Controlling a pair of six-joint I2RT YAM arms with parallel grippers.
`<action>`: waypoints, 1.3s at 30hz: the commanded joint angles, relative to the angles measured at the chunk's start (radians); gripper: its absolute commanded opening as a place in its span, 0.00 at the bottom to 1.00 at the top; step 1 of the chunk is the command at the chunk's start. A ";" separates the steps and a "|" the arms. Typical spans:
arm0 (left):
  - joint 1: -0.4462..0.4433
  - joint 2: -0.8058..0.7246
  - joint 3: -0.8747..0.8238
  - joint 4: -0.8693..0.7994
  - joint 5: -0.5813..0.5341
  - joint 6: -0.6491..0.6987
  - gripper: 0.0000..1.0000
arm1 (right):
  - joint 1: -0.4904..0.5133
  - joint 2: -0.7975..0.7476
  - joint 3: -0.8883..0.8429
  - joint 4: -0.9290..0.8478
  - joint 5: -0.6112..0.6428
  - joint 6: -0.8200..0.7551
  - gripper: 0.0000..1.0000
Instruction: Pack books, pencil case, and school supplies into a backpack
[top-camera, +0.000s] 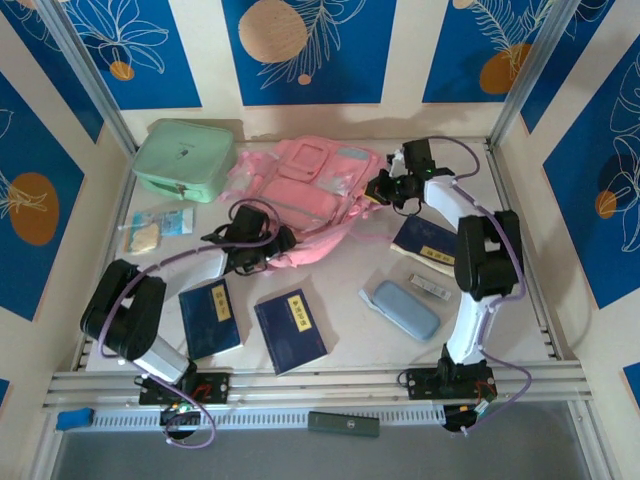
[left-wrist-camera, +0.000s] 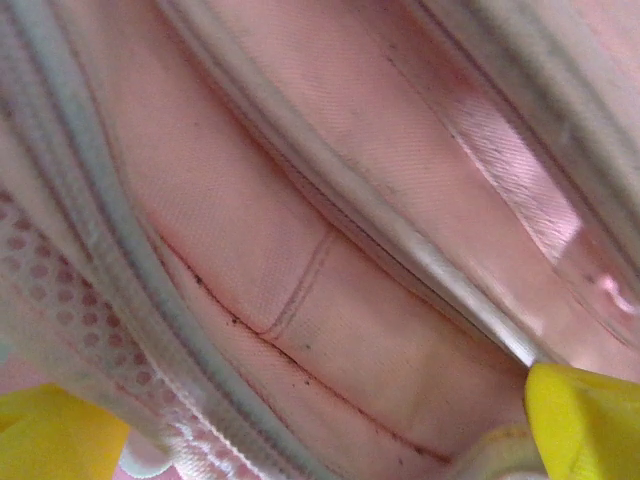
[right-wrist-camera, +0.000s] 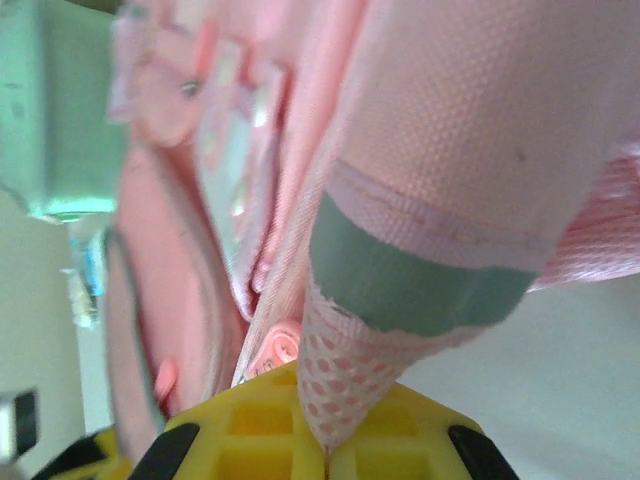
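The pink backpack (top-camera: 300, 190) lies flat at the table's middle back. My left gripper (top-camera: 272, 252) is at its near edge, and in the left wrist view it stands open (left-wrist-camera: 320, 440), its yellow fingertips (left-wrist-camera: 585, 425) spread wide over pink inner lining (left-wrist-camera: 330, 300). My right gripper (top-camera: 376, 188) is shut at the bag's right edge, pinching a fold of pink mesh fabric (right-wrist-camera: 345, 385) between its yellow fingers (right-wrist-camera: 328, 455). Three navy books with yellow labels lie on the table (top-camera: 210, 318) (top-camera: 290, 330) (top-camera: 425, 245). The grey-blue pencil case (top-camera: 405, 310) lies near the right arm, with the small whitish school-supplies bar (top-camera: 428, 288) just behind it.
A mint-green boxy case (top-camera: 185, 158) stands at the back left, touching the backpack's corner. A clear plastic bag (top-camera: 155, 228) lies by the left wall. Aluminium frame posts rise at the back corners and a rail (top-camera: 320, 385) runs along the near edge.
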 joint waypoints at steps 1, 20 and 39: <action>0.078 0.065 0.061 0.076 -0.004 0.071 0.99 | 0.055 -0.173 -0.060 -0.015 -0.028 -0.003 0.00; 0.204 0.155 0.384 -0.130 0.148 0.333 0.99 | 0.312 -0.319 -0.452 0.235 0.281 0.434 0.00; 0.033 -0.342 0.168 -0.363 0.070 0.345 0.97 | 0.368 -0.445 -0.548 0.274 0.391 0.706 0.00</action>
